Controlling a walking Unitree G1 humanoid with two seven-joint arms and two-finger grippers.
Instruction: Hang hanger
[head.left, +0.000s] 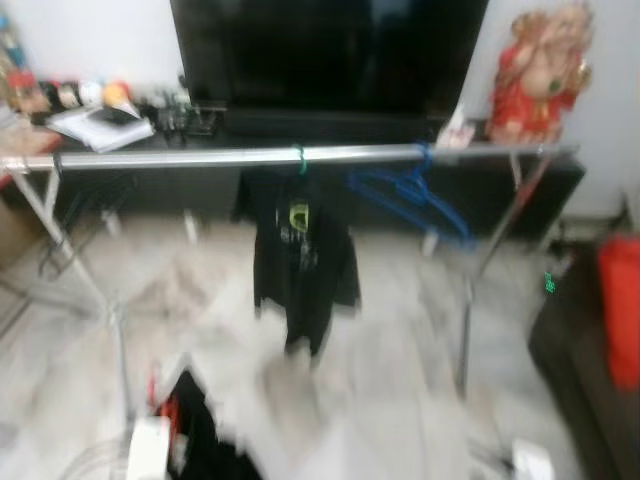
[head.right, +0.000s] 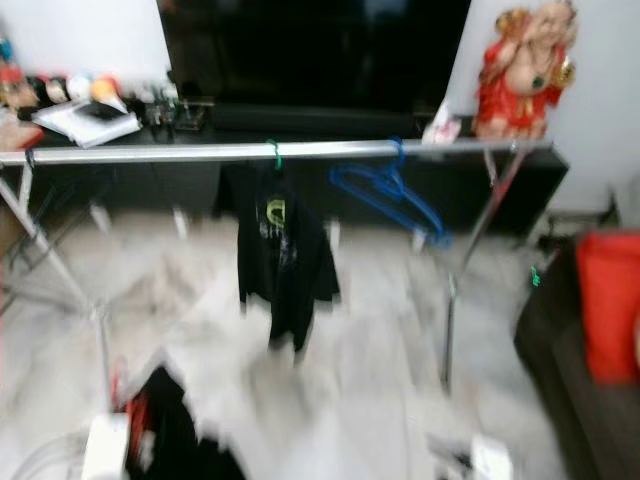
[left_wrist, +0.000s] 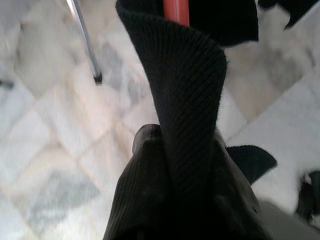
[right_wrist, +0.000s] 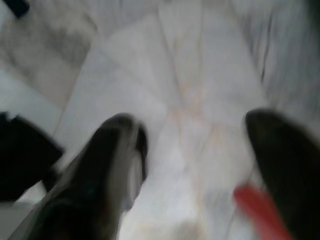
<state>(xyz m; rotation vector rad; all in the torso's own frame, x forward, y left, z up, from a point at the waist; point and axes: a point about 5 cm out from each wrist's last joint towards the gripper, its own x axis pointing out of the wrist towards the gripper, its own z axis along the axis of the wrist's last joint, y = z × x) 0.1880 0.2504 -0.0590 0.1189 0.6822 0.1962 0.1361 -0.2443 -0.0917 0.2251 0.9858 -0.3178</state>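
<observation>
I'm looking down at the clothes rail (head.left: 230, 156), which runs across the room in front of a dark TV cabinet (head.left: 330, 190). A black shirt (head.left: 300, 265) hangs on a green hanger (head.left: 300, 160) near the middle of the rail, and an empty blue hanger (head.left: 410, 195) hangs tilted toward its right end. The head views are blurred, so I take it I'm walking.

The hanger I have to hang is low at my left side: a red hanger (left_wrist: 176, 9) wrapped in a dark ribbed garment (left_wrist: 185, 100). In the left wrist view the left gripper (left_wrist: 175, 190) has that cloth between its fingers, so I read it as pinching the garment and hanger together. The right gripper (right_wrist: 200, 150) has its two fingers spread wide apart over bare marble floor (right_wrist: 190, 75), holding nothing; a red streak near one finger is too blurred to identify.

To do this well, I'd stop square to the rail's left half, where the bar is bare, let the picture settle, then lift the hook above the bar before lowering it on.

The head views give me the rail and free space; the left wrist gives the ribbed cloth, the red hanger and a rack leg (left_wrist: 85, 40) on the floor.
</observation>
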